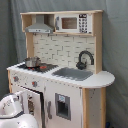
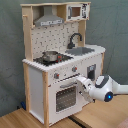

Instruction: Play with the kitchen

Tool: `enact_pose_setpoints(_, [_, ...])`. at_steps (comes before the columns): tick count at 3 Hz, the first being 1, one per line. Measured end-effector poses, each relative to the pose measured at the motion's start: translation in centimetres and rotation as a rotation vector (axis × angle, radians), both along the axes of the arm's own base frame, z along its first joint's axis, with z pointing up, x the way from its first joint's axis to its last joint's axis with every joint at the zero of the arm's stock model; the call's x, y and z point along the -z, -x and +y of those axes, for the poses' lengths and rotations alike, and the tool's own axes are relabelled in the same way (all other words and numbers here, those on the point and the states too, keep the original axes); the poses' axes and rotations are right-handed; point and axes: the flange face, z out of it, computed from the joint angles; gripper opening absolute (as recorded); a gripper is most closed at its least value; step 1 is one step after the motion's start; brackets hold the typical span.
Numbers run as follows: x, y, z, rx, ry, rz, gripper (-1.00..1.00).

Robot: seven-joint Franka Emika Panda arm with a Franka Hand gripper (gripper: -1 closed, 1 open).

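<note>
The kitchen [image 1: 65, 75] is a tall toy of pale wood and white panels, seen in both exterior views [image 2: 37, 82]. It has a grey hood [image 2: 48, 20], a black faucet [image 2: 75, 39], a sink [image 2: 82, 50] and a metal pot [image 2: 50, 56] on the stovetop. In the second exterior view my gripper [image 2: 83, 86] sits at the right edge of the windowed oven door [image 2: 64, 97], at handle height. The white arm [image 2: 106, 89] reaches in from the second exterior view's right. In the first exterior view the arm's body [image 1: 12, 107] covers the lower part of the oven door [image 1: 32, 102].
A toy microwave [image 1: 72, 23] sits on the top shelf beside the hood. A white cabinet door [image 1: 62, 106] stands next to the oven. A grey curtain [image 1: 115, 45] hangs behind the kitchen, which stands on a wooden surface [image 2: 30, 119].
</note>
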Motion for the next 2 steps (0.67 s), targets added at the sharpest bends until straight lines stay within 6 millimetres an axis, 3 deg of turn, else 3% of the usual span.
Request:
enact_pose_setpoints(1, [-0.6,-3.1,-0.9,0.048,0.007,-0.003,1.00])
enact_pose_setpoints(2, [-4.1,-2.6,0.0,0.021,0.014,-0.047,1.00])
